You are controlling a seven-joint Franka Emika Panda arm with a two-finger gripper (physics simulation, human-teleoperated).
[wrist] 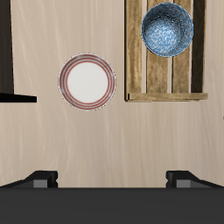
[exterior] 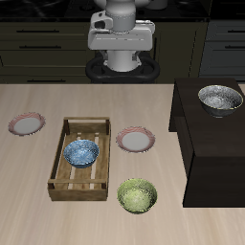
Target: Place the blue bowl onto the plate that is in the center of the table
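Observation:
The blue bowl (exterior: 81, 153) sits inside a wooden slatted crate (exterior: 59, 163) near the middle of the table (exterior: 38, 201). It also shows in the wrist view (wrist: 167, 28), in the crate (wrist: 133, 61). The plate (exterior: 136, 141) with a pinkish-red rim lies flat on the table beside the crate, and shows in the wrist view (wrist: 87, 82). My gripper (wrist: 112, 179) is open and empty, with its fingertips wide apart. It hangs high over the back of the table, well apart from the bowl and the plate. The arm (exterior: 120, 38) stands at the table's back.
A second, alike plate (exterior: 27, 123) lies on the other side of the crate. A green-yellow bowl (exterior: 137, 195) stands near the front edge. A grey-white metallic bowl (exterior: 220, 99) sits on the black raised cabinet (exterior: 211, 153), whose edge shows in the wrist view (wrist: 7, 52).

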